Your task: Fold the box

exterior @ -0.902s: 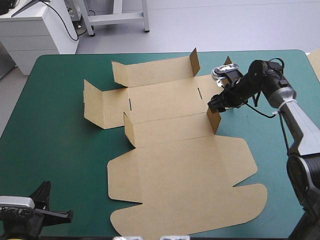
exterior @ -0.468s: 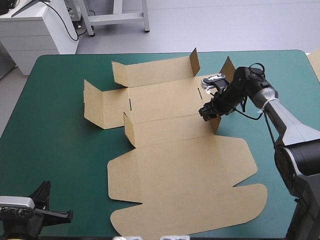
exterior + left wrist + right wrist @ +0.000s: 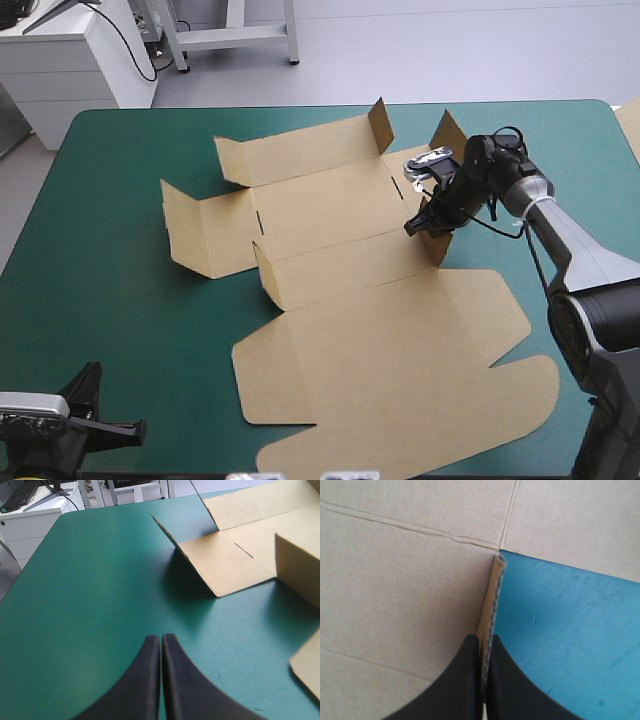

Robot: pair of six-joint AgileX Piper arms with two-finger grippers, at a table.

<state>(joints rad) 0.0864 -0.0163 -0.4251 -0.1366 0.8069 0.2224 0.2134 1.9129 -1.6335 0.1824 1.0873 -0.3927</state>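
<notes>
Right wrist view: the flap (image 3: 493,595) of the box (image 3: 395,605) passes in between the fingers of the right gripper (image 3: 483,645), and its pinched part is hidden. The board beside and ahead of that gripper runs out of view. Ahead of the left gripper (image 3: 161,639), the box is likewise cut off.

Pale grey floor (image 3: 450,50) holds a white cabinet (image 3: 70,65) and a grey metal frame (image 3: 235,36).
</notes>
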